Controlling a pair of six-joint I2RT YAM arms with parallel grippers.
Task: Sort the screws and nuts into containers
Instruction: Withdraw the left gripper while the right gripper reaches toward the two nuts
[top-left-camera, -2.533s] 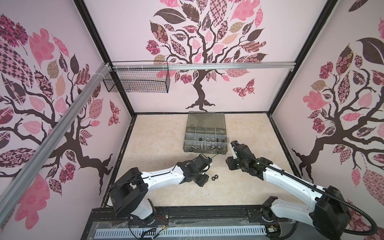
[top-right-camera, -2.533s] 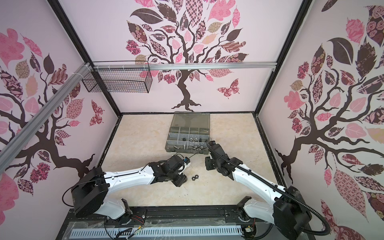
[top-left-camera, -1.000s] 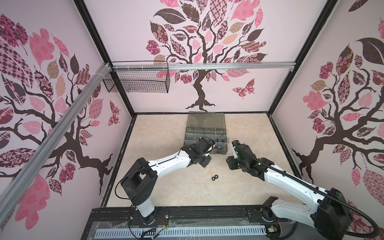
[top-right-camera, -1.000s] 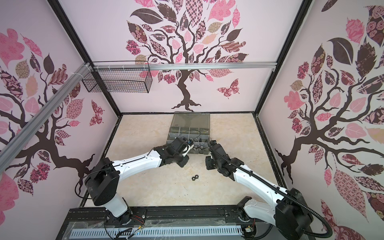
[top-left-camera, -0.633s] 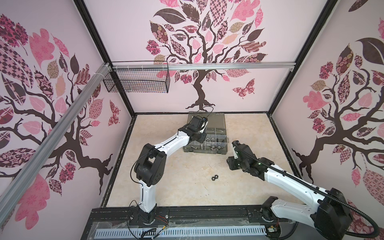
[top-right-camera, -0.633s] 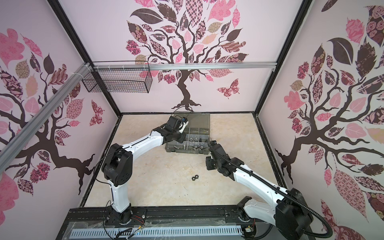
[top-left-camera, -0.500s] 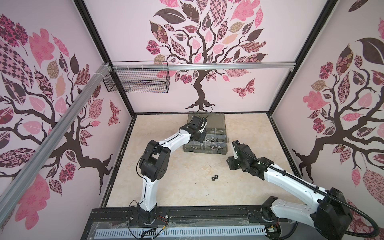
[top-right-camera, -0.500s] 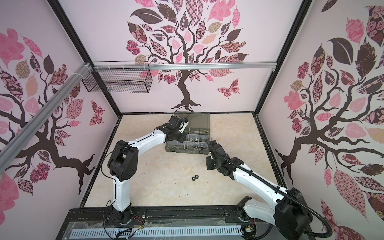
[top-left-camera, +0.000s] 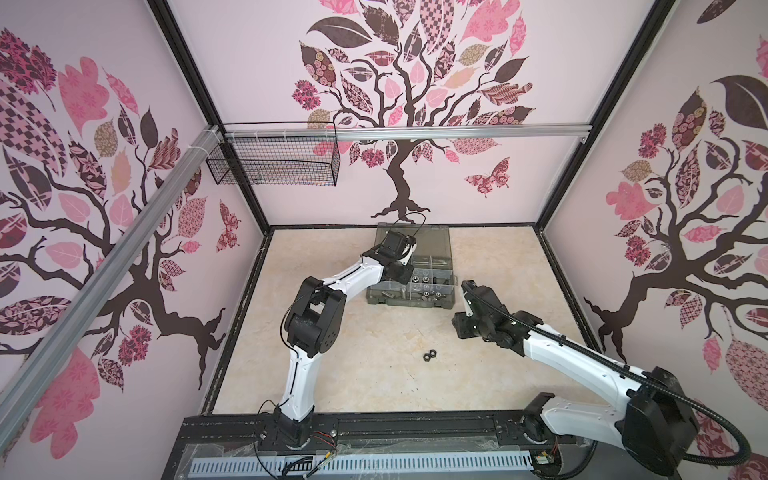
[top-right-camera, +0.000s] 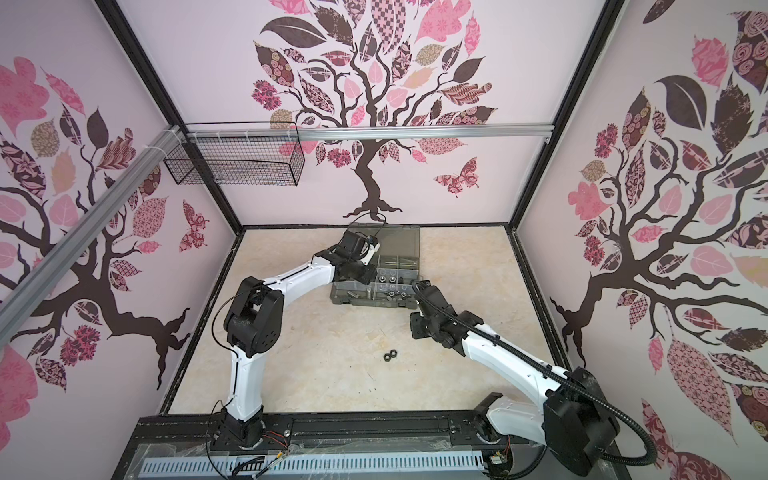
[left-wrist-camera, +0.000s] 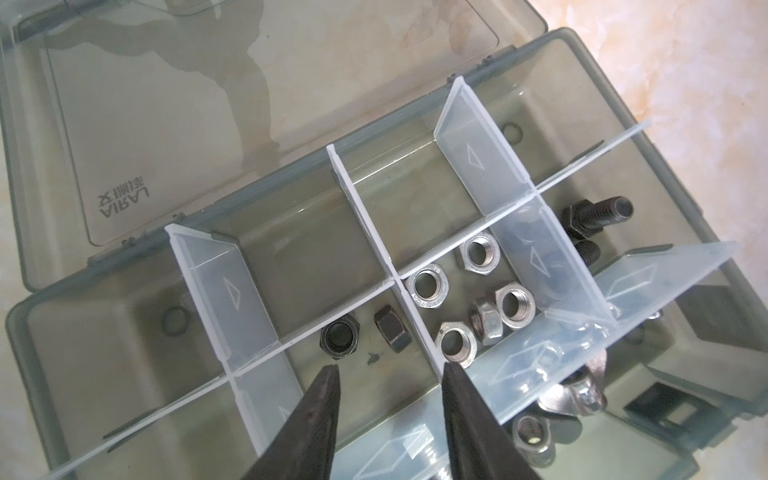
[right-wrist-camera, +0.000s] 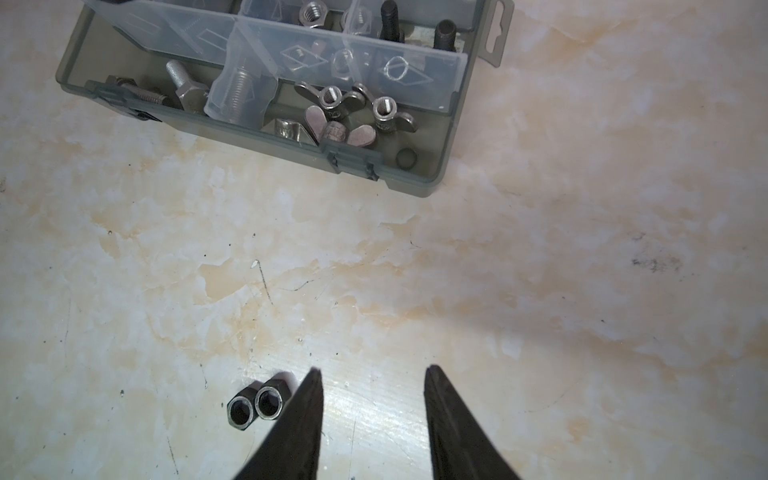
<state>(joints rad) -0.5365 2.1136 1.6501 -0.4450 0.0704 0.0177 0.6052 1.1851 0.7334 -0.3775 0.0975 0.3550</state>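
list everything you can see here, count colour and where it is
organizer case: one, dark grey-green, back middle of table
lid: one, smoky, open flat behind the case
loose nuts: two, black, touching, on the table before the case
black nuts: two, middle-row compartment
silver hex nuts: five, compartment beside them
black screws: two seen, next compartment along
wing nuts: at least three, silver, front row
silver screws: at least three, front row
wire basket: one, black, on the back rail
table: one, beige marbled
left gripper: open, empty, over the black nuts' compartment
right gripper: open, empty, beside the loose nuts
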